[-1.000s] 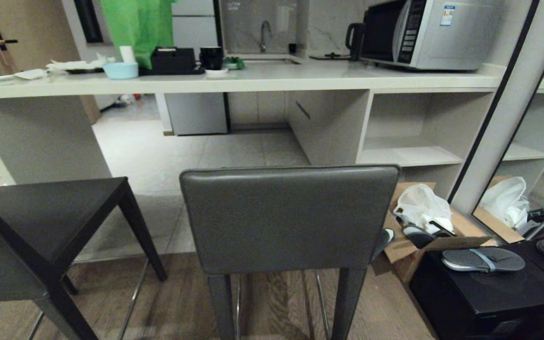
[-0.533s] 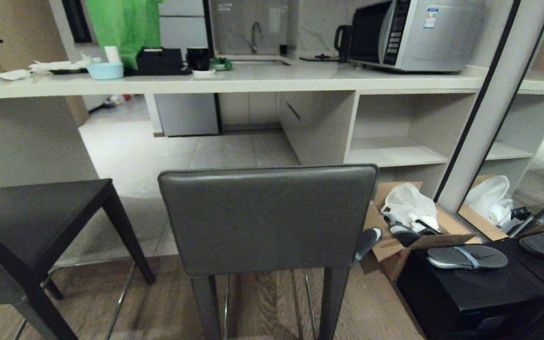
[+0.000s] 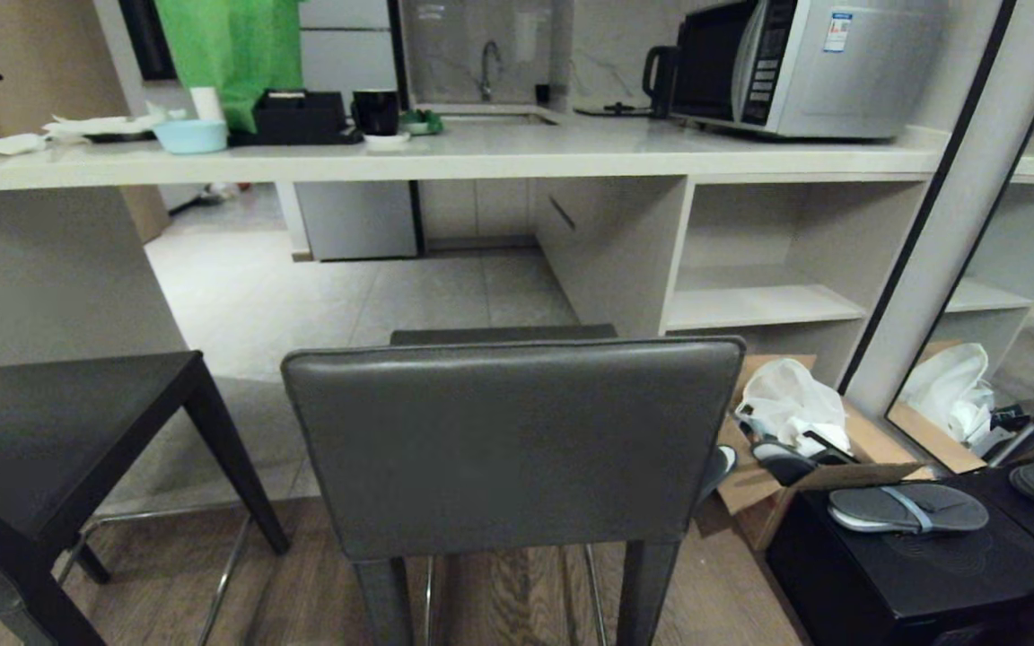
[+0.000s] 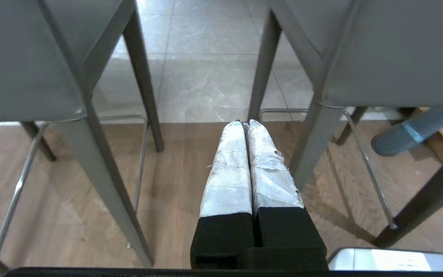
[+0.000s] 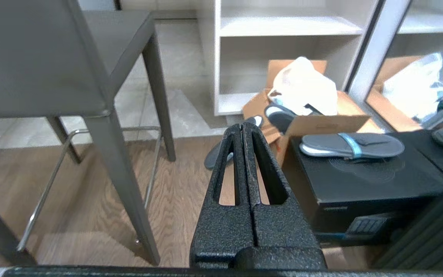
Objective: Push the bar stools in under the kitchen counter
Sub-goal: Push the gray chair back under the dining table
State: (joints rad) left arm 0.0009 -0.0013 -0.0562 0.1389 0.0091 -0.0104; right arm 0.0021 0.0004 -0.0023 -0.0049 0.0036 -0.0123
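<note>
One dark grey bar stool stands right in front of me, its backrest facing me, out on the wood floor short of the kitchen counter. The second bar stool stands at the left, turned at an angle. Neither arm shows in the head view. My left gripper is shut and empty, hanging low between the two stools' legs. My right gripper is shut and empty too, low and to the right of the middle stool.
A microwave, kettle, cups and a bowl sit on the counter. Right of the stool lie a cardboard box with a white bag, slippers, a black box and a mirror leaning on a pillar. White shelves fill the counter's right end.
The whole head view has shifted: the middle stool's backrest looms larger and lower, its seat now shows above it, and the left stool has slid further left.
</note>
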